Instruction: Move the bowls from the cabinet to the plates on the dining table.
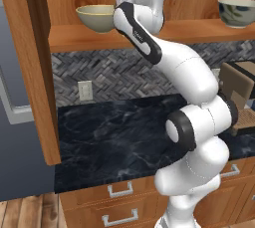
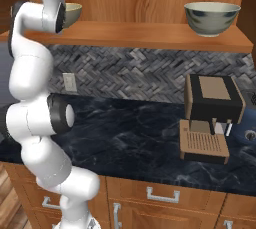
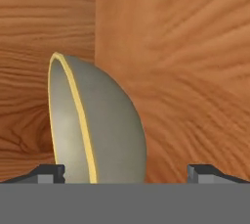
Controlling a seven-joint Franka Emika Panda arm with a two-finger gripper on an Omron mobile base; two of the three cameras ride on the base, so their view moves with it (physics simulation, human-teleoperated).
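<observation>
Inspector: Tool (image 3: 125, 171) jaws stand wide apart, straddling the tan bowl (image 3: 93, 125) on the cabinet shelf (image 1: 199, 32), apparently not yet clamped.

Clerk: Progress?

Inspector: Early. Second bowl (image 2: 212, 18) sits on the same shelf; neither bowl has left it.

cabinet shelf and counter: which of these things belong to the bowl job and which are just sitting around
Job:
- yellowish-tan bowl on the cabinet shelf, open gripper reaching for it
- grey-white mottled bowl, same shelf

Just there:
- coffee machine on the black marble counter
- wall outlet
- drawers
</observation>
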